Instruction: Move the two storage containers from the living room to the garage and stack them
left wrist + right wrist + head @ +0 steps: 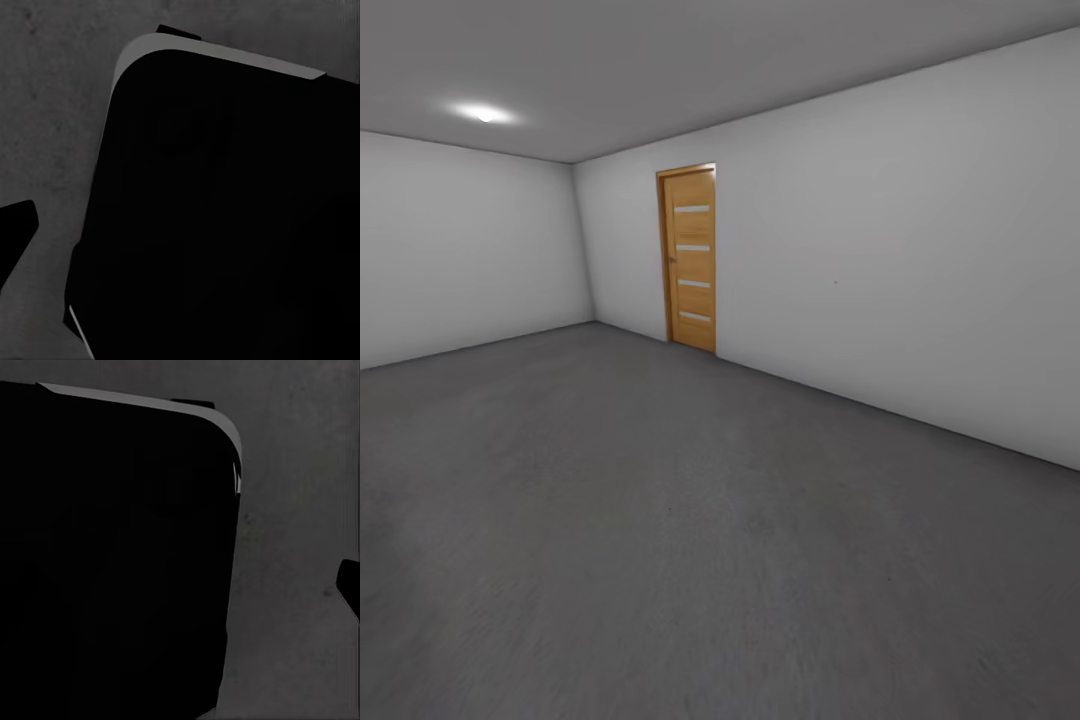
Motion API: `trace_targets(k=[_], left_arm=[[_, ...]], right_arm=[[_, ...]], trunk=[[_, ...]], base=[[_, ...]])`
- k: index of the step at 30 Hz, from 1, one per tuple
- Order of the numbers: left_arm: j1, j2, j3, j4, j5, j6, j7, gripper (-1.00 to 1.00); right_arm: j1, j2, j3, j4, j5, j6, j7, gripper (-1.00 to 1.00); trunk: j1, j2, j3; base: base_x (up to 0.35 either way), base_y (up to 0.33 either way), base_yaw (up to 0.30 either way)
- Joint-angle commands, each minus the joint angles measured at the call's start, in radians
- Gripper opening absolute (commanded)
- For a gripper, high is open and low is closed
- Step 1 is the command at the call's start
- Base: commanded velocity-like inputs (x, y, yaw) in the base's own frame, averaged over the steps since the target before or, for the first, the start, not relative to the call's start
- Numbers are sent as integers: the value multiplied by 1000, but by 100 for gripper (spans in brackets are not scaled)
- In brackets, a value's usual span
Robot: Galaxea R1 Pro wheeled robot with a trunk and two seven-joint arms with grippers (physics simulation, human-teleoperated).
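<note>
The head view looks across the garage (780, 300): plain pale grey walls (920, 270), a grey ceiling with one round lamp (484, 115) glowing near the far left corner, and a dark grey concrete floor (660, 520) running from the foreground to the walls. A honey-brown wooden door (690, 258) with four short pale slots down its middle stands shut in the right-hand wall, near the far corner, and the floor between the camera and that door lies open. No orange-red container can be seen in any of the three views, so where the two bins are cannot be told. In the left wrist view a large black rounded body (217, 217) with a thin pale rim blocks most of the sight, with mottled concrete floor (52, 112) past it and a black tip at the picture's edge. The right wrist view has a like black body (112, 555) with a pale rim, rough floor (292, 547) alongside it. Neither tool's fingers can be made out clearly, so how far either one is open, or whether it has hold of anything, cannot be told.
</note>
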Motion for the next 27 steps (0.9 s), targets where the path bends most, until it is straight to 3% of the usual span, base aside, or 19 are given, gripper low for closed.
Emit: trace_targets(k=[1, 9, 27], left_arm=[[0, 0, 1, 0, 5, -3, 1, 100], [0, 0, 3, 0, 10, -2, 1, 100], [0, 0, 3, 0, 13, -6, 1, 100]], right_arm=[[0, 0, 1, 1, 5, -3, 0, 100], [0, 7, -2, 2, 1, 1, 1, 100], [0, 5, 4, 1, 6, -2, 0, 100]], trunk=[[1, 0, -1], [1, 0, -1], [1, 0, -1]], base=[[331, 0, 0], [331, 0, 34], [331, 0, 267]])
